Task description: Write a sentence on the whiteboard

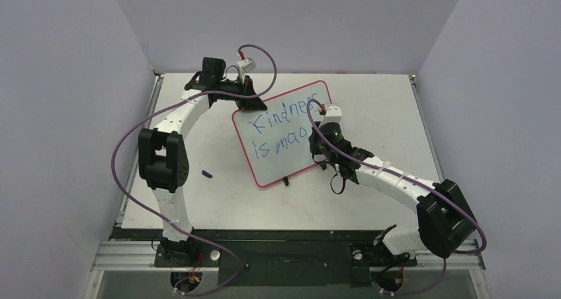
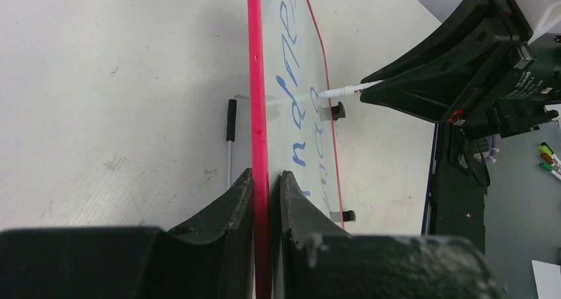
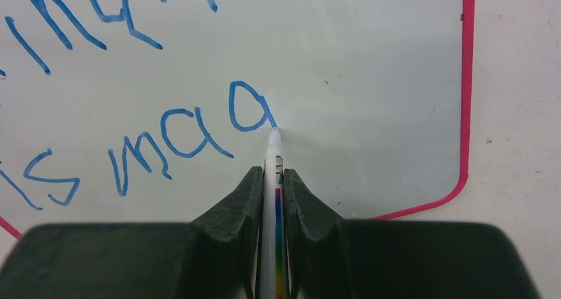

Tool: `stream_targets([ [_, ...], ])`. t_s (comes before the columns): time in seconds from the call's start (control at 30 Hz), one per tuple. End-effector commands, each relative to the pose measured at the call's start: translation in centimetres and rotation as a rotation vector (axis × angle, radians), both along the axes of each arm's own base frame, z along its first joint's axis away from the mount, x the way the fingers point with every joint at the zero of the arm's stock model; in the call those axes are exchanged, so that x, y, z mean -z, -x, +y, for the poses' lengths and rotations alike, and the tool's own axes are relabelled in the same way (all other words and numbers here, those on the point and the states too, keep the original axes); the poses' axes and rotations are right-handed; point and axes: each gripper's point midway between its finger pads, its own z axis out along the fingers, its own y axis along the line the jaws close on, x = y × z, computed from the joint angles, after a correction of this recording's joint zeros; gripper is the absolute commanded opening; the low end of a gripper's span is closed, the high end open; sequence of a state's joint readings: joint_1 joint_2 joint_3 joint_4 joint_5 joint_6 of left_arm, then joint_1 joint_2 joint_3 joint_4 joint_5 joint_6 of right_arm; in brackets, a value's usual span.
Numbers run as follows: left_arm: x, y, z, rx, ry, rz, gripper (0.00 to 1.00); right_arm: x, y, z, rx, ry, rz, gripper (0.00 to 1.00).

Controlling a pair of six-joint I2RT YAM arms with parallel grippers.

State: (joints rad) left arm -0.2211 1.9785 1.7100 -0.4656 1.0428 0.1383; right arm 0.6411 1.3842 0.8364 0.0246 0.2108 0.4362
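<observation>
The left claw clamps the whiteboard rim at mid-worktop. The right claw clamps the marker, tip on the last letter of the sentence. I draw its tail with light, even pressure.

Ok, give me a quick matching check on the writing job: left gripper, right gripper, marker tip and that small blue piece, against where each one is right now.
Things:
1. left gripper
2. right gripper
3. marker tip
4. small blue piece

States:
A. lying loose on the table, left of the whiteboard
B. shut on the marker's barrel
C. touching the whiteboard where the sentence ends
D. shut on the whiteboard's red rim

Pairs: 1-D, 2-B, 3-C, 4-A.
</observation>
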Motion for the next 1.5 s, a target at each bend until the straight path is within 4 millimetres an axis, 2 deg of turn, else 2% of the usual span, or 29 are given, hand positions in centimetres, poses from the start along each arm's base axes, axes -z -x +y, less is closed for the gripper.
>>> stream_targets([
  [0.0, -0.9, -0.1, -0.9, 0.053, 0.003, -0.119, 0.00, 1.4, 1.3, -0.2, -0.013, -0.007, 0.039, 0.00],
  [0.27, -0.7, -0.2, -1.0, 0.051, -0.002, -0.119, 0.00, 2.9, 2.8, 0.1, -0.032, 0.003, 0.072, 0.00],
  [0.4, -0.7, -0.2, -1.0, 0.051, -0.003, -0.117, 0.00, 2.9, 3.1, 0.8, -0.044, -0.008, 0.072, 0.00],
  [0.73, -0.7, -0.1, -1.0, 0.053, -0.004, -0.118, 0.00, -0.6, 1.7, 3.4, -0.074, -0.036, 0.015, 0.00],
  [1.1, -0.8, 0.0, -0.9, 0.051, -0.005, -0.119, 0.00, -4.5, 1.6, 1.3, -0.018, -0.027, -0.056, 0.00],
  [1.27, -0.8, 0.0, -1.0, 0.052, -0.004, -0.120, 0.00, -4.9, 0.8, 0.0, 0.029, -0.033, -0.067, 0.00],
  [1.47, -0.8, 0.0, -0.9, 0.051, -0.005, -0.119, 0.00, -5.0, -0.4, -0.6, 0.050, -0.024, -0.069, 0.00],
])
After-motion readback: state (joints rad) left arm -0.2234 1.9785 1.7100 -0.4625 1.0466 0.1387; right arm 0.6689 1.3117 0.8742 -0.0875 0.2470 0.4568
